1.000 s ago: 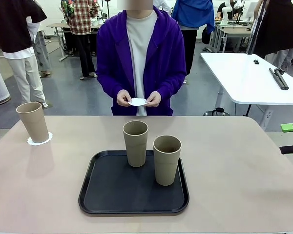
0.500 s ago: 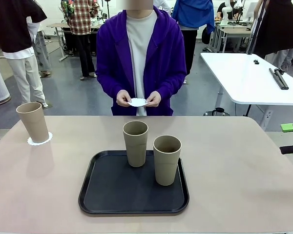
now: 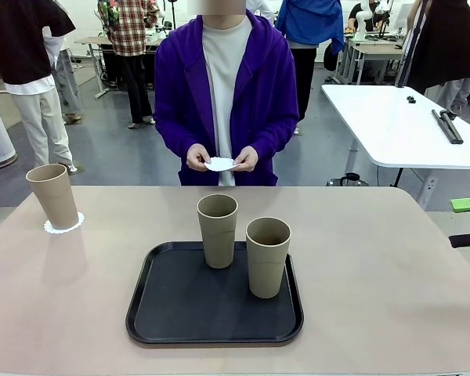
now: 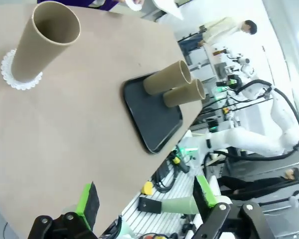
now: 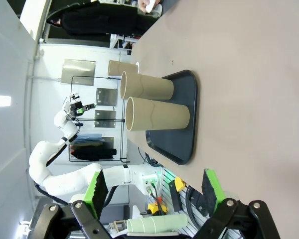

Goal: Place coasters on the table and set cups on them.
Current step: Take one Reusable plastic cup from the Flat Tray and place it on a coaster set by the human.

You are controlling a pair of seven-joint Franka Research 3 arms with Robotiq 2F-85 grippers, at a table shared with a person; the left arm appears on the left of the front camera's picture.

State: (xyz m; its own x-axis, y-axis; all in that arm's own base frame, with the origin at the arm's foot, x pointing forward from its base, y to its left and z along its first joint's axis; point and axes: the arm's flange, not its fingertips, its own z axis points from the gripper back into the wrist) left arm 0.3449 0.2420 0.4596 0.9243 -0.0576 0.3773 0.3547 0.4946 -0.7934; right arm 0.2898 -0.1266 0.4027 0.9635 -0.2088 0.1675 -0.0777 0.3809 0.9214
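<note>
Front view: one cup (image 3: 53,196) stands on a coaster (image 3: 64,225) at the table's (image 3: 376,274) left. A second cup (image 3: 218,231) and third cup (image 3: 267,257) wait on the tray (image 3: 211,321). The person (image 3: 227,78) holds another coaster (image 3: 220,164). The left hand (image 4: 144,196) and right hand (image 5: 153,188) hang open and empty. The next step likely needs that coaster laid down, then a tray cup gripped.

The surface (image 3: 392,274) is smooth, matt beige, laminate-like. The tray (image 3: 180,313) is black plastic, dull on its floor and faintly glossy along the rim. The cups (image 3: 218,231) are matt tan with smooth walls. The coaster (image 3: 78,223) is thin white paper with a lacy edge. The person's jacket (image 3: 266,86) is soft purple cloth. The left hand (image 4: 144,198) and right hand (image 5: 153,189) are black hard plastic with matt green pads (image 4: 85,204).
</note>
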